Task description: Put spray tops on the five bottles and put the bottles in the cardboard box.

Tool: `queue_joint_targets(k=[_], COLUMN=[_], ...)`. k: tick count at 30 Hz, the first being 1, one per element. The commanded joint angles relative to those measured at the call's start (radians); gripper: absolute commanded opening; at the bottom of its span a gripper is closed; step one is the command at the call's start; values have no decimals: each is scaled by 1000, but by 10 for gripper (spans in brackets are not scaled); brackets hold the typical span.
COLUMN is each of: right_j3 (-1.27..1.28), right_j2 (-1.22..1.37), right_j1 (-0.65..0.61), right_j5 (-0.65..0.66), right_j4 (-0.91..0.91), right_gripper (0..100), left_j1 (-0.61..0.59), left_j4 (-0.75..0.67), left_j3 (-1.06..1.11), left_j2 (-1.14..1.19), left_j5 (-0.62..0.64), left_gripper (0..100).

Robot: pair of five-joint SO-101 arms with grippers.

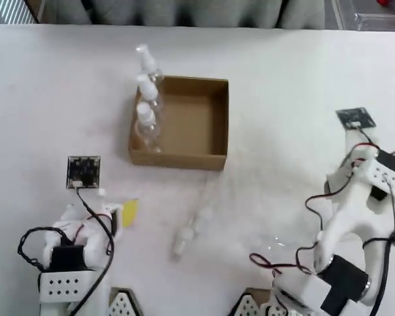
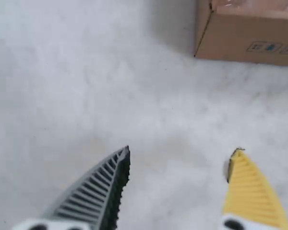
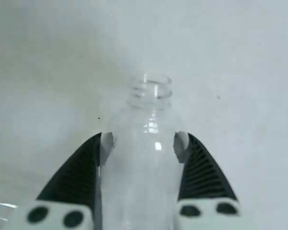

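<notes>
Bottles of clear plastic with white spray tops (image 1: 147,105), three of them, stood along the left wall of the brown cardboard box (image 1: 178,158). My right gripper (image 3: 144,143) was clamped on a clear uncapped bottle (image 3: 151,91) at the near right. My left gripper (image 2: 182,153) hung spread open over the white table (image 1: 52,85), near left; a white spray top (image 1: 189,232) lay nearer than the box.

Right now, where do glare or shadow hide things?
High view: the white table glares, nearly swallowing the clear spray top lying on it. Right wrist view: highlights glint on the clear bottle in the right gripper. Left wrist view: soft shadow beside the cardboard box.
</notes>
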Motion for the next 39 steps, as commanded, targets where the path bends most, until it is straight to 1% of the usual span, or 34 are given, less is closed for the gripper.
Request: queue_joint_targets(k=[1,3,6,11,16,18,19,21,24,27,30,32,39], right_j3=[-49,-49,-49,-74,-78,-101,-121,-170,-238,-256,-253,-232,-18], right_j2=[41,87,140,159,154,145,136,110,64,8,-44,-74,-225], right_j1=[47,62,71,73,64,64,64,64,54,48,48,50,71], right_j5=[18,49,58,57,61,55,54,52,-5,-49,-55,-55,-58], right_j4=[-31,-70,-120,-125,-124,-93,-58,30,148,214,275,306,291], right_gripper=[151,201,245,344,358,357,349,297,153,8,40,15,19], left_j1=[-12,-12,-12,-12,-12,-12,-12,-12,-12,-12,-12,-12,-12], left_j4=[-26,-26,-26,-26,-26,-26,-26,-28,-28,-28,-26,-26,-28], left_j3=[-6,-6,-6,-6,-6,-6,-6,-6,-6,-6,-6,-6,-6], left_j2=[-13,-13,-13,-13,-13,-13,-13,-13,-13,-13,-13,-13,-13], left_j5=[-8,-8,-8,-8,-8,-8,-8,-8,-8,-8,-8,-8,-8], left_gripper=[310,310,310,310,310,310,310,310,310,310,310,310,309])
